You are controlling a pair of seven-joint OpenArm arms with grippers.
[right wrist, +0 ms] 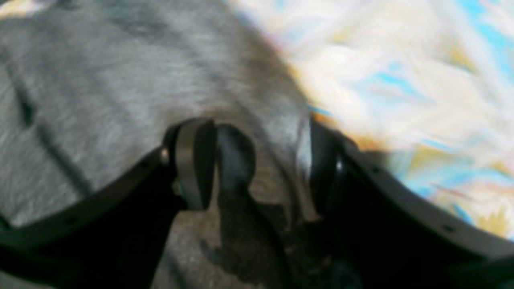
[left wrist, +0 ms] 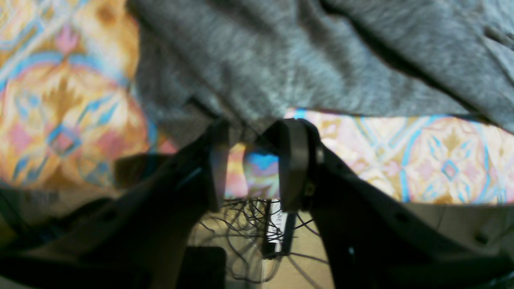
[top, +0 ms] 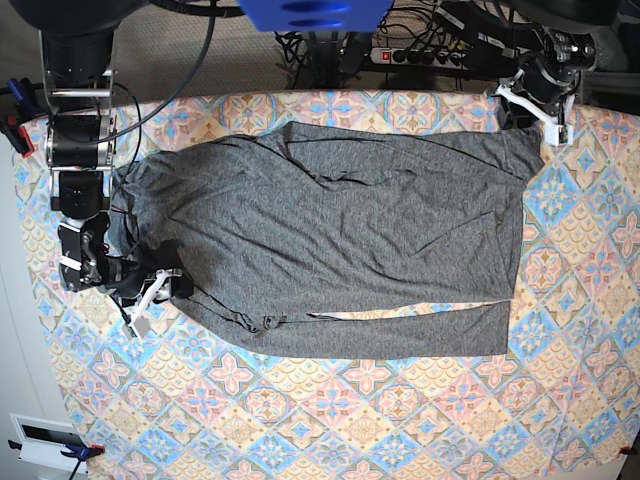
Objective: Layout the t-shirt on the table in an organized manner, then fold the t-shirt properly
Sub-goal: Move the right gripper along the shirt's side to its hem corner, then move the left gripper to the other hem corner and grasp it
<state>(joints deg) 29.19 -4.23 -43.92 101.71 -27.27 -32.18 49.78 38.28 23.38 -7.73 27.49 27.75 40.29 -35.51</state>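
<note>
Our left end effector (left wrist: 251,160) stands at the far edge of the bench (top: 420,110), its jaws a little apart with nothing between the tips; it is raised clear of the t-shirt (top: 330,250). Our right end effector (right wrist: 253,160) is over grey cloth at the other end of the garment, jaws parted with fabric bunched between them; it does not pinch yet. The t-shirt lies flat near the middle of the bench. Its long axis runs across the base view, hem toward the left arm, collar end toward the right arm. We think the layout step is in hand. The next move asks for closing the right jaws on the cloth while the left arm moves away empty.
</note>
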